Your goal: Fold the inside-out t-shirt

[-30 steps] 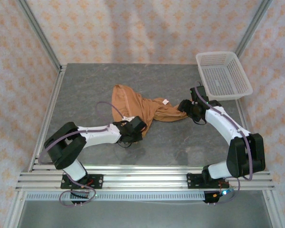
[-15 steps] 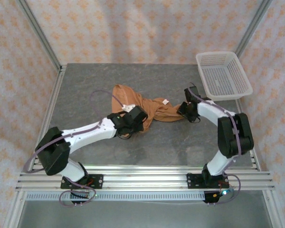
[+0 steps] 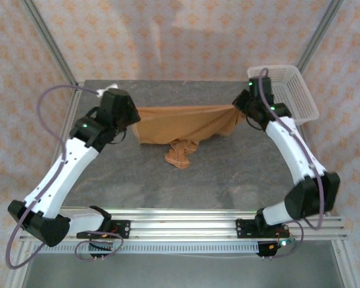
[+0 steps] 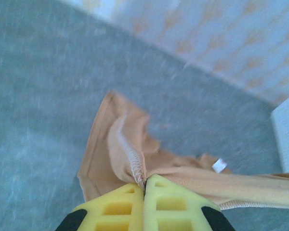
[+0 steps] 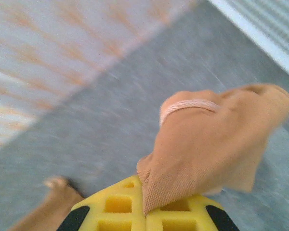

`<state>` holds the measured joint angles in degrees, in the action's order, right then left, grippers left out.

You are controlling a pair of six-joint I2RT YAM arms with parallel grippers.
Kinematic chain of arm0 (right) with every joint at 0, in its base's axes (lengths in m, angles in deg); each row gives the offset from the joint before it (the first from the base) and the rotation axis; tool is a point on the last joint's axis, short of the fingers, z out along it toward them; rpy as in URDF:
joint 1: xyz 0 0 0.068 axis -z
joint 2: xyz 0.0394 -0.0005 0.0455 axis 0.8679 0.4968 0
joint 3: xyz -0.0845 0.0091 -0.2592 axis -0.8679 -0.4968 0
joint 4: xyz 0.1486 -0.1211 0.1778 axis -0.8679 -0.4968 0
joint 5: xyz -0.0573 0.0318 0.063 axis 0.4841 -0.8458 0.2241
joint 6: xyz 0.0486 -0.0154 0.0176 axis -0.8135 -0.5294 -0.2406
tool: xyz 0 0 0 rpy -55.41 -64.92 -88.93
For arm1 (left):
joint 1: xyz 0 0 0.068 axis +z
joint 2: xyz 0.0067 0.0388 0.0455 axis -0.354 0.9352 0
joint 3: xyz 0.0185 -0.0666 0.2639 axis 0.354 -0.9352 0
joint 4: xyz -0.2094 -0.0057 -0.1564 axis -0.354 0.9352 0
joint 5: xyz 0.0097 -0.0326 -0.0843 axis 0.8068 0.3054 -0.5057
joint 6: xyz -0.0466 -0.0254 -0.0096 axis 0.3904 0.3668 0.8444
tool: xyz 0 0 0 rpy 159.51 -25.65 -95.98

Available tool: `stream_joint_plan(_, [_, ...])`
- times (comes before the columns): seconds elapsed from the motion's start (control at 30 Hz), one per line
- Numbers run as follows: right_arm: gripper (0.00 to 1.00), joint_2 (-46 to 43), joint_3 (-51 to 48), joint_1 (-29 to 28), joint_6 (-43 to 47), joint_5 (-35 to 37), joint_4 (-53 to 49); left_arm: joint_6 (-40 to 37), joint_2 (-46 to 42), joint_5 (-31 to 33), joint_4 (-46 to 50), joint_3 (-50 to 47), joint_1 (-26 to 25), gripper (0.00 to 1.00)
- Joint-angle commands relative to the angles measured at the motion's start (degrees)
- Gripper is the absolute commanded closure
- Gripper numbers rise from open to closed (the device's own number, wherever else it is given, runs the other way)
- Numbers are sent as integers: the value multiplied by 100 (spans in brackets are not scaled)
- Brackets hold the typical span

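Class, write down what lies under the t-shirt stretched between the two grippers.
Grey table lies beneath the t-shirt, whose hanging bundle droops towards it. The strip of table directly under the cloth is covered, so whatever is there cannot be seen.

A: T-shirt (image 3: 180,125)?
B: Soft matt knit cloth, stitched seam at the edge.
A: Table (image 3: 228,174)?
B: Grey, matt, mottled like stone.
A: Basket (image 3: 300,90), rails (image 3: 186,223)?
B: White plastic mesh; pale ribbed metal w/ slight sheen.
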<state>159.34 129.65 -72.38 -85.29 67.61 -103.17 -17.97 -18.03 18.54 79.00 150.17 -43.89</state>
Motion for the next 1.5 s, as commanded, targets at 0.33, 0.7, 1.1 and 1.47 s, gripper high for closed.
stream_joint_plan(0.33, [100,-1819,1913,15,35,-858,-692,-1049,-669,337,661,2843,111,100])
stream_joint_plan(0.7, [100,-480,1987,13,243,-743,-373,-1398,286,447,324,2099,219,100])
stream_joint_plan(1.1, [31,4542,6306,-29,-15,-409,-2244,-1170,4385,-123,1068,3990,1596,45])
stream_joint_plan(1.47, [27,3107,2646,-719,392,-248,-1537,-868,3045,-1612,-797,697,587,37])
